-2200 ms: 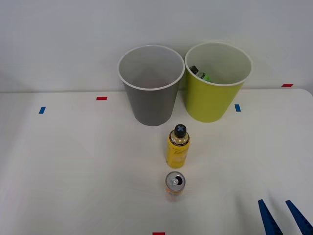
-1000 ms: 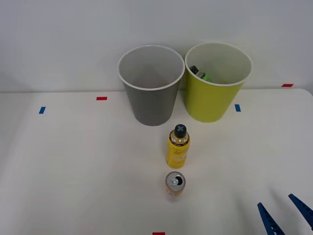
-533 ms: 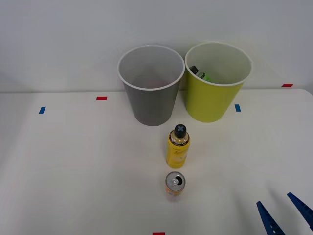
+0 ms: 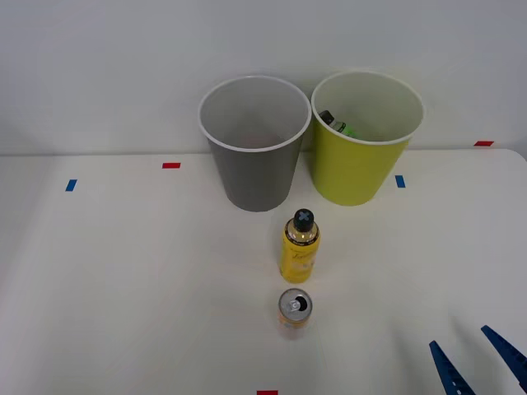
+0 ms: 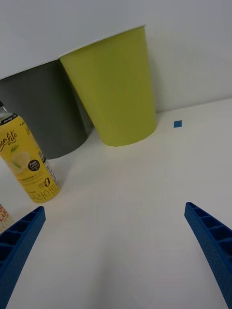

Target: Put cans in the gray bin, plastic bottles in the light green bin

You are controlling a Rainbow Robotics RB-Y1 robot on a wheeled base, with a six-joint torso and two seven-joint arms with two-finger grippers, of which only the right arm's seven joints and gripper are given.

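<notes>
A pale orange can [image 4: 294, 309] with a silver pull-tab top stands on the white table. Just behind it stands a yellow plastic bottle [image 4: 300, 247] with a black cap. Farther back is the gray bin [image 4: 254, 152], and beside it on the right the light green bin [image 4: 361, 156]. A green bottle [image 4: 336, 125] lies inside the green bin. My right gripper [image 4: 476, 360] is open at the front right corner, well to the right of the can, holding nothing. In the wrist view the open gripper [image 5: 116, 251] faces the yellow bottle [image 5: 30, 161], the gray bin [image 5: 46, 113] and the green bin [image 5: 113, 84].
Small red tape marks [image 4: 170, 165] and blue tape marks [image 4: 399, 181] dot the table. A white wall rises right behind the bins. The table's right edge runs close to my gripper. A sliver of the can [image 5: 3, 212] shows at the wrist view's edge.
The right gripper's fingers have stayed wide open since 2.2 s ago and have drifted slightly left. Bottle, can and bins have not moved.
</notes>
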